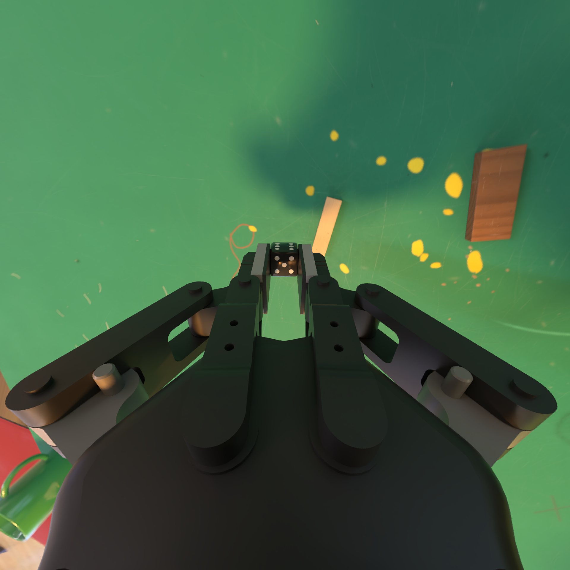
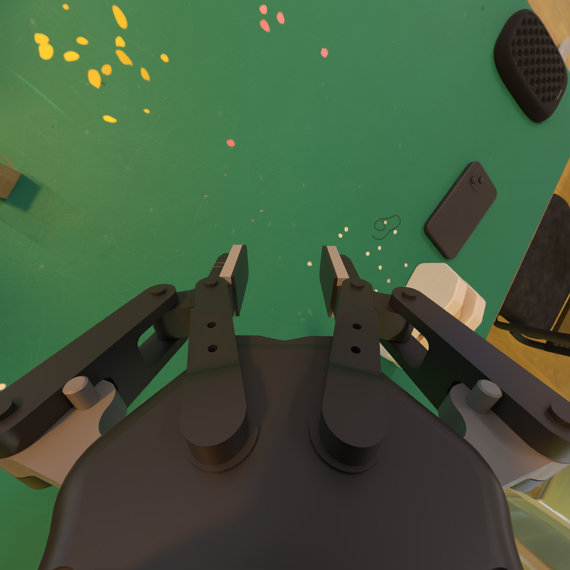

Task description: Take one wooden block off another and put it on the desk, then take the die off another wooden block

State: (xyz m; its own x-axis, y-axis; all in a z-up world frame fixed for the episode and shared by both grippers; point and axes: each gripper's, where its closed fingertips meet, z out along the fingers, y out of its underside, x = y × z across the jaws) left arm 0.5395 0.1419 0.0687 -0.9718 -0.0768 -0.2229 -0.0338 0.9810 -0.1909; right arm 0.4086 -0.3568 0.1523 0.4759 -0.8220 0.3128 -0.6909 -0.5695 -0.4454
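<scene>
1. The left gripper (image 1: 284, 259) was clamped on the die (image 1: 284, 259), one pad on each of two opposite faces, holding it near the fingertips.
2. The die was black with white pips, in the air above the green desk (image 1: 123, 154) and touching no block.
3. A pale block (image 1: 327, 225) lay on the desk just beyond the fingertips, partly hidden by the right finger. A darker brown block (image 1: 496, 192) lay flat well off to the right. Neither had anything on it, so both removals looked done, apart from setting the die down.
4. A green mug (image 1: 24, 496) showed at the lower left edge of the left wrist view, lying on its side by the look of it.
5. The right gripper (image 2: 284, 274) had its jaws apart and held nothing, hovering over bare desk.
6. Near it were a black phone (image 2: 461, 209), a white object (image 2: 444, 290) partly behind the linkage, and a dark perforated pad (image 2: 532, 63) farther off.
7. Handling, as a judgement: the die should be light, hard and stiff, so it will not deform, but its smooth faces and rounded corners may slip or twist. Flat opposite faces, centred on the pads, are the right hold, as here.
8. Released from any height, it would likely bounce or roll.
</scene>
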